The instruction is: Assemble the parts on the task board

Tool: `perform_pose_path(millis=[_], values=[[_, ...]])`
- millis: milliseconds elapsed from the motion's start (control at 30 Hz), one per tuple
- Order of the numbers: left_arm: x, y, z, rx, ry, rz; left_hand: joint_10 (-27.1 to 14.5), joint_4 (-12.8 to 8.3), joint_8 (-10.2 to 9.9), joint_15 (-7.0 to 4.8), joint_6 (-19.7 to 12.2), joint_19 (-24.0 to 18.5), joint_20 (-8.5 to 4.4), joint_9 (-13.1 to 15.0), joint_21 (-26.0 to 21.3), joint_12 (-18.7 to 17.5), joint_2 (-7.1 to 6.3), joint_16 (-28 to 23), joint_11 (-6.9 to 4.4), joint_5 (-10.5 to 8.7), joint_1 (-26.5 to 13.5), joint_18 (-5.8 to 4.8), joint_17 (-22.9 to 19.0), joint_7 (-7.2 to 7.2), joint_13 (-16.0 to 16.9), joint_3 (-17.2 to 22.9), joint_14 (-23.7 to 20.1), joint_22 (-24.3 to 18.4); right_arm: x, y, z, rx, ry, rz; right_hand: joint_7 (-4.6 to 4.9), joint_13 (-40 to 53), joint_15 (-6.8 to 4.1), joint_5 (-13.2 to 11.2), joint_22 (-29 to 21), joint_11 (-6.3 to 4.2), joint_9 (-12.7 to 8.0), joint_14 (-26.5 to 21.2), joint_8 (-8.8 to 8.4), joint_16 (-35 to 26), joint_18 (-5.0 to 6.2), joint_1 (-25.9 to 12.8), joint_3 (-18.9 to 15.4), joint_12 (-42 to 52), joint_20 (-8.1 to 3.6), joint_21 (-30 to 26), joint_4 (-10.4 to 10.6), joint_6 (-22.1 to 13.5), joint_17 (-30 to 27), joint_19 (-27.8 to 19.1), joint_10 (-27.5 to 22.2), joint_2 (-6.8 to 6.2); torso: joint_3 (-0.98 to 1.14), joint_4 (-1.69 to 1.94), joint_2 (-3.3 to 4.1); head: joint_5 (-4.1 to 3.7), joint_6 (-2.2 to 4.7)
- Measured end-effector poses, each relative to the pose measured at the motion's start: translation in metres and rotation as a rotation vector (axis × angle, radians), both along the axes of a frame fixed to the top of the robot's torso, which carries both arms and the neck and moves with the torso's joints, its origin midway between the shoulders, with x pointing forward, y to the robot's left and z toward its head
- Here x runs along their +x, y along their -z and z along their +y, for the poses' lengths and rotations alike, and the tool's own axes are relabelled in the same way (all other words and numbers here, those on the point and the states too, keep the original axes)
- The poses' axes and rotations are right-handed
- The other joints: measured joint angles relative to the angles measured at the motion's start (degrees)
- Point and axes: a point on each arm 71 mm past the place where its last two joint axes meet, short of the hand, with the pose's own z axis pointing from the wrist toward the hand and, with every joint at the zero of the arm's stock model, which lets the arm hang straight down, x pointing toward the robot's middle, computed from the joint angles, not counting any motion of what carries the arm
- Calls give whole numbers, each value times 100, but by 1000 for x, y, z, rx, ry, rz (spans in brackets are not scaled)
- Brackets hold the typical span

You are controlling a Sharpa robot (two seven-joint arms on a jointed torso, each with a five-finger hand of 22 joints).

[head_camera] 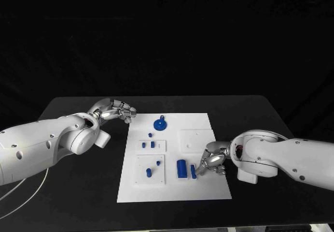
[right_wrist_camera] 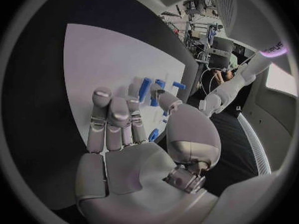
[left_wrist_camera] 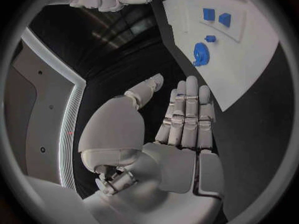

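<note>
The right robot hand hovers beside a blue part over the board; the left robot hand hovers empty, fingers apart.

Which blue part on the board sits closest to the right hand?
The slim upright blue piece, right beside the right hand fingers. The thicker blue cylinder stands just beyond it; all others lie farther off.

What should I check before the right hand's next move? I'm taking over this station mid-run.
1. Task board flat on table: ok.
2. Right hand at the board's right edge, beside the upright blue parts: ok.
3. Right hand's fingers holding a part: no.
4. Left hand off the board, holding nothing: ok.
5. Blue gear clear of both hands: ok.
</note>
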Motion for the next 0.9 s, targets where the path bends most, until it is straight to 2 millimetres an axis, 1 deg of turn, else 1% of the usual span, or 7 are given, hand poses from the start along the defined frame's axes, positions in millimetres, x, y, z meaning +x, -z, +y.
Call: perform_pose_path(millis=[33, 100, 267, 400, 700, 867, 900], values=[[0, 0, 0, 0, 0, 0, 0, 0, 0, 0, 0, 0, 0, 0, 0, 0, 0, 0, 0, 0, 0, 0, 0, 0, 0, 0, 0, 0, 0, 0, 0, -2, -4, 0, 0, 0, 0, 0, 0, 0, 0, 0, 0, 0, 0, 22, 16, 0, 0, 0, -16, 0, 0, 0, 0, -22, 0, 0, 0, 0, 1], [0, 0, 0, 0, 0, 0, 0, 0, 0, 0, 0, 0, 0, 0, 0, 0, 0, 0, 0, 0, 0, 0, 4, 0, 0, 0, 0, 0, -1, 0, -1, -6, -15, 0, -1, 0, 0, 0, 0, 0, -3, 0, 0, 0, 0, 110, 31, 0, 0, 0, -81, 1, -6, 0, 0, -10, 0, 0, 0, -7, 2], [0, 0, 0, 0, 1, 0, 0, 0, 0, 0, 0, 0, 0, 0, 0, 0, 0, 0, 0, 0, 0, 0, 5, 0, 0, 0, 0, -1, -1, 1, 2, -9, -37, 2, -1, 0, 1, 0, 0, 1, -6, 1, 0, 0, 0, 110, 37, 0, 1, 0, -88, 1, -6, 0, -1, -9, 1, -1, 2, -17, 4], [0, 0, 0, 0, 1, 0, 0, 0, 0, 0, 0, 0, 0, 0, 0, 0, 0, 0, 0, 0, 0, 0, 10, 0, 0, 0, 0, 5, -3, 3, 4, -10, -49, 7, -1, 0, 1, 0, -6, 1, -13, 1, 0, 0, 0, 110, 37, 0, 2, 0, -88, 1, -12, -1, -1, -9, 2, -1, 4, -20, -8], [1, 0, 0, 1, 0, 1, 0, 0, 0, 0, 0, 0, 0, 0, 0, 0, 0, -22, 0, 0, 0, 0, 16, 0, -1, 0, 0, 4, -5, 5, 10, -5, -75, 15, -2, 0, 2, 0, -20, 1, -25, 2, 0, 0, 0, 17, -52, -22, 11, 0, 2, 2, -18, -9, -1, 23, 2, -1, 3, -24, -14], [0, 0, 0, 0, 1, 2, 0, 0, 0, 0, 0, 0, 0, 0, 0, 0, 0, -22, 0, 0, 0, 0, 16, 0, -1, 0, 0, 4, -6, 10, 12, -10, -82, 20, -2, 0, 10, 0, -20, 1, -25, 10, 0, 0, 0, -7, -23, -22, 11, 0, 29, 2, -18, -9, -1, 47, 3, -1, 3, -27, -20], [0, 0, 0, 0, 1, 2, 0, 0, 0, 0, 0, 0, 0, 0, 0, 0, 0, -22, 0, 0, 0, 0, 16, 0, -1, 0, 0, 6, -6, 10, 11, -13, -82, 19, -2, 0, 10, 0, -19, 1, -25, 10, 0, 0, 0, -30, -6, -22, 11, 0, 46, 2, -18, -9, -1, 69, 3, -1, 3, -25, -23]])
